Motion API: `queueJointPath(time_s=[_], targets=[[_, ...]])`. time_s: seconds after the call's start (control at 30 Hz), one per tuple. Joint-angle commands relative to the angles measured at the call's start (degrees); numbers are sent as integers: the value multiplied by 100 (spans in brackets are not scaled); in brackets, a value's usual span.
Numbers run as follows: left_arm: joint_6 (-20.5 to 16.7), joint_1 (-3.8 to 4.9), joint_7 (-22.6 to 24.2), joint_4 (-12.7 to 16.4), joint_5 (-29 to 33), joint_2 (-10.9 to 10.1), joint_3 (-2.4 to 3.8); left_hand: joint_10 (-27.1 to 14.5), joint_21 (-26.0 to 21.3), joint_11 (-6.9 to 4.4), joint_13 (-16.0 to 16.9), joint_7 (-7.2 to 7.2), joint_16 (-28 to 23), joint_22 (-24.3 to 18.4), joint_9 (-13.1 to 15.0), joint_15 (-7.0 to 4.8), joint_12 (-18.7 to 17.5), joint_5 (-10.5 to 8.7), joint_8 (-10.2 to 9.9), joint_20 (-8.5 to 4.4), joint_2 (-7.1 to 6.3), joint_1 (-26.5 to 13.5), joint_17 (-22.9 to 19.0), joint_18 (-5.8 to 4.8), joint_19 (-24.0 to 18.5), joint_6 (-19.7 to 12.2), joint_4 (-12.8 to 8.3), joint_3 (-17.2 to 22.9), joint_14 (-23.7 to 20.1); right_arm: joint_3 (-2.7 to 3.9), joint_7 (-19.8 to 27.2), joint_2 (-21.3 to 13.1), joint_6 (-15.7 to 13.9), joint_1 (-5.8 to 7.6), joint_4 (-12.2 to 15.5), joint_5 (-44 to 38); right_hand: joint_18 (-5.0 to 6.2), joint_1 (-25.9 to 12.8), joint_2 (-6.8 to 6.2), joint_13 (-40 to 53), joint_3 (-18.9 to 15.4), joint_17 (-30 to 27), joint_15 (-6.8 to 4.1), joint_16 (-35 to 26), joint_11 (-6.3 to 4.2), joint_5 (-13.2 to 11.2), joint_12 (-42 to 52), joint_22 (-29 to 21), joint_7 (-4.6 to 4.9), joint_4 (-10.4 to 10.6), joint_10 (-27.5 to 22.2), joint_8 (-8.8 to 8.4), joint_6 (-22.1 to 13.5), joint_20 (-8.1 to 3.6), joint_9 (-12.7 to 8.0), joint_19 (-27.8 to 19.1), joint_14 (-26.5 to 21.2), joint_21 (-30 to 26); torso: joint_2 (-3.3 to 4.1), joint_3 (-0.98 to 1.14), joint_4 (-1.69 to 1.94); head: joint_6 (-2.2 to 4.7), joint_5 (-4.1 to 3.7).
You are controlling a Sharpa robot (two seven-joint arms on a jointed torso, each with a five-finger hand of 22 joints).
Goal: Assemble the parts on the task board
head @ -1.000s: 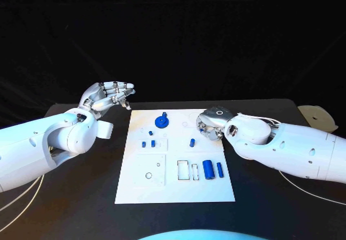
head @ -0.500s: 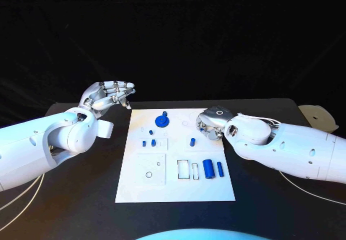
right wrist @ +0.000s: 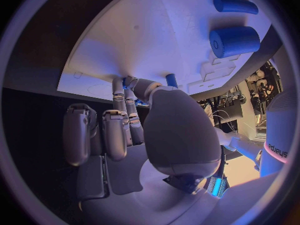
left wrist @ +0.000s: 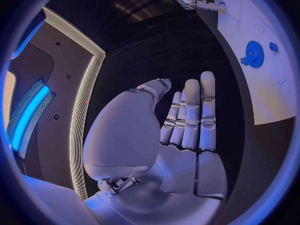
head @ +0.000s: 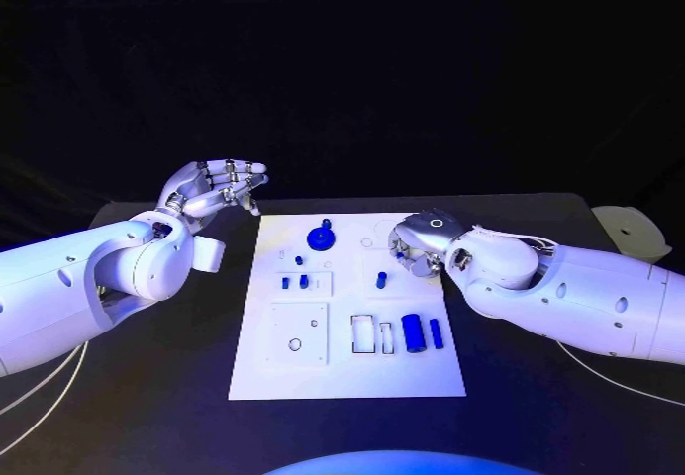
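Take the task board (head: 347, 307) as your landmark. Your right hand (head: 416, 249) is low over its right edge, fingers curled down around a small blue peg (head: 381, 281); they hold it. Your left hand (head: 214, 188) hovers off the board's far left corner, fingers straight and loosely together, holding nothing. The blue gear (head: 322, 238) sits near the far edge, two blue cylinders (head: 420, 334) nearer you. You seem to be at a pick: next, move the peg to its place and let go.
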Motion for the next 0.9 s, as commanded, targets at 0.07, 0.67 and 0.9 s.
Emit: queueJointPath(time_s=[0.07, 0.67, 0.9], targets=[[128, 4, -46, 1, 31, 4, 5, -47, -26, -4, 9, 85, -40, -7, -10, 17, 47, -5, 23, 13, -34, 18, -13, 30, -45, -61, -32, 18, -44, -3, 28, -31, -231, -10, 142, -64, -111, -61, 0, 5, -45, 153, -23, 32, -83, -18, -11, 907, -23, -2, 134, 30, 32, -36, 14, 179, 326, 50, -9, -1, -7, 7, -2], [127, 4, -82, -22, 30, 6, 5, -81, -31, 4, 12, 94, -39, -8, -12, 24, 68, -4, 31, 20, -32, 13, -20, 30, -58, -86, -44, 22, -64, 51, -49, -469, -645, 103, 835, 1, -121, -70, -5, 5, -48, 165, -26, 38, -87, -17, -14, 933, -26, -4, 142, 34, 32, -37, 19, 197, 329, 97, -9, -6, -8, 18, 20], [126, 3, -77, -31, 30, 32, 5, -90, -31, 6, 13, 96, -39, -8, -12, 25, 73, -4, 33, 22, -31, 13, -22, 31, -61, -92, -48, 23, -68, 63, 20, -487, -902, 72, 1351, 160, -125, -71, -12, 5, -47, 154, -29, 33, -90, -4, -19, 946, -28, -13, 147, 37, 33, -39, 24, 206, 327, 119, -14, -5, 3, 49, 121]])
